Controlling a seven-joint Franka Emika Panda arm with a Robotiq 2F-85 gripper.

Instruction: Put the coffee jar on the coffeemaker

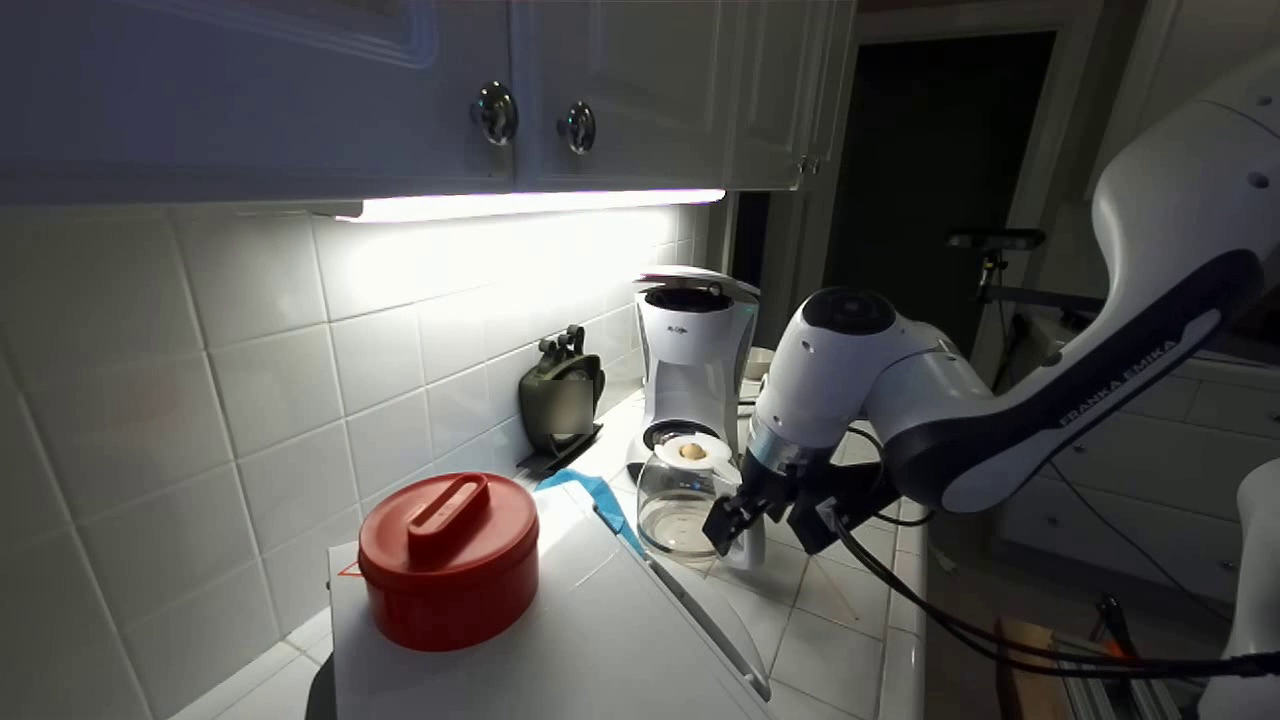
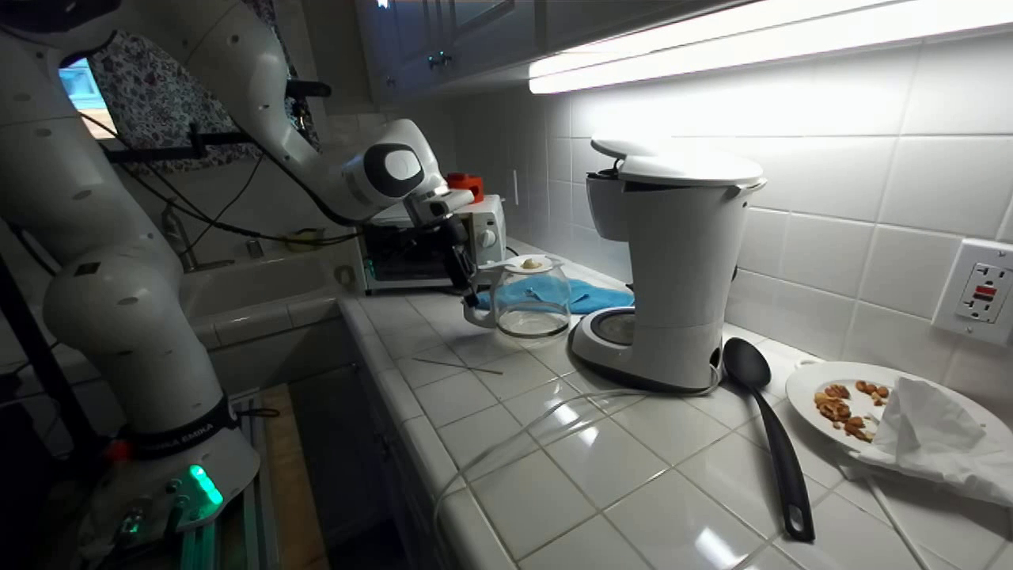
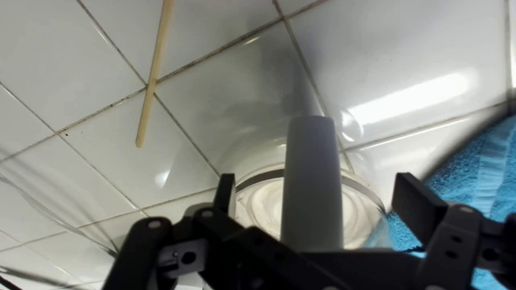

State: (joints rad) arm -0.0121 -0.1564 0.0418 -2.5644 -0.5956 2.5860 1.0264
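While the coffee jar [image 2: 532, 309] stands upright on the white tiled surface [image 2: 625, 491] near the middle of an exterior view, the coffeemaker [image 2: 681, 269] rises to its right, with its base [image 2: 589, 342] just beside the jar; whether the two touch, I cannot tell. At the bottom middle of the wrist view, the pincer [image 3: 315, 189] is spread wide, its black fingers [image 3: 417, 201] on either side of the jar's handle [image 3: 311, 181] with a gap at each side, so it grips nothing. A wooden stick [image 3: 155, 60] lies on the tiles, running down from the top edge, left of centre. A blue cloth [image 2: 601, 297] lies behind the jar in an exterior view and fills the right edge of the wrist view. At the lower left of an exterior view, a red tub [image 1: 450, 600] sits on a white toaster oven [image 1: 590, 650], and the robot arm [image 1: 930, 385] reaches in from the right. At the lower right of an exterior view, a black spoon [image 2: 779, 451] lies beside a plate [image 2: 855, 372] holding nuts [image 2: 839, 408] and a crumpled napkin [image 2: 934, 427].
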